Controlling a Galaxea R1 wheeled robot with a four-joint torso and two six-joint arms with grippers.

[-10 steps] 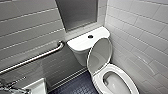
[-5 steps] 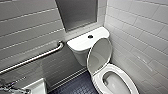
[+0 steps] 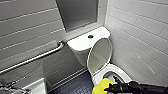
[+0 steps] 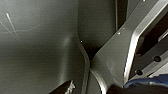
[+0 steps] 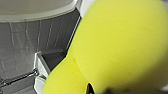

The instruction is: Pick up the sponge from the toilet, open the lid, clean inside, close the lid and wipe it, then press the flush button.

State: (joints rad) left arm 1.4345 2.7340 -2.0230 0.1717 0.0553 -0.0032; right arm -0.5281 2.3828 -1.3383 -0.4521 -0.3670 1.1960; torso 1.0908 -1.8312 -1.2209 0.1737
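glossy pale wall tiles with a tubular metal grab bar surround the white ceramic toilet, above a dark blue studded floor. the smooth oval lid stands raised against the boxy tank, whose flat top carries the small dark round flush button. the right claw pinches the bright yellow foam sponge, its rounded body squeezed, just beside the bowl's rim.
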